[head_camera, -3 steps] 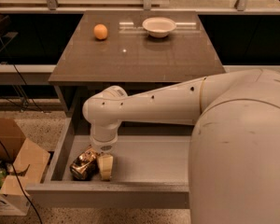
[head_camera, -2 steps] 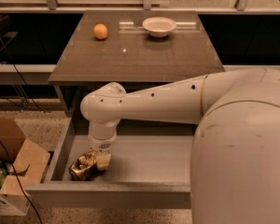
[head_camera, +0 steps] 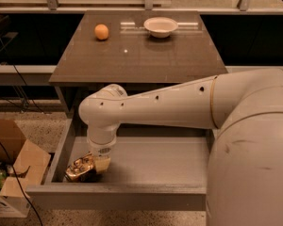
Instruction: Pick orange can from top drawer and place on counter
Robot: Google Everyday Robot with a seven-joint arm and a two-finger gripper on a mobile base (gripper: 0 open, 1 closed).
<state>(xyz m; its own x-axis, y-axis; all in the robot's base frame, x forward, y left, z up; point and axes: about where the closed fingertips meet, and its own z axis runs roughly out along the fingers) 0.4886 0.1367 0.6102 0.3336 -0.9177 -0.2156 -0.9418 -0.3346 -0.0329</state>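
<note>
Nearest the camera, the broad white shell of the robot's body (head_camera: pixel 252 168) fills the lower right, and beside it runs the flat grey front panel of the top drawer (head_camera: pixel 118 197), which stands pulled out below the worktop. Just behind that panel, in the drawer's front left corner, lies the orange can (head_camera: pixel 79 169): a shiny, crumpled gold-brown thing resting on the smooth grey floor, close to the left wall and close to the front panel. The pincer (head_camera: pixel 98 164) is down inside the drawer, hanging straight below the wrist, just to the can's right; a pale part of it stands against the can's right flank, so the 2 look to be touching. Whether the pincer is clenched on the can or released cannot be told from this angle. Above the pincer the thick white arm (head_camera: pixel 165 108) bends at a rounded joint and stretches right across the drawer to the body. To the left of the drawer, on the speckled floor, is an open cardboard box (head_camera: pixel 16 166). Farther back the glossy brown worktop (head_camera: pixel 137 60) carries 2 things near its far edge: 1 round orange fruit (head_camera: pixel 102 31) to the left and 1 shallow white bowl (head_camera: pixel 161 26) to the right, well apart from each other.
</note>
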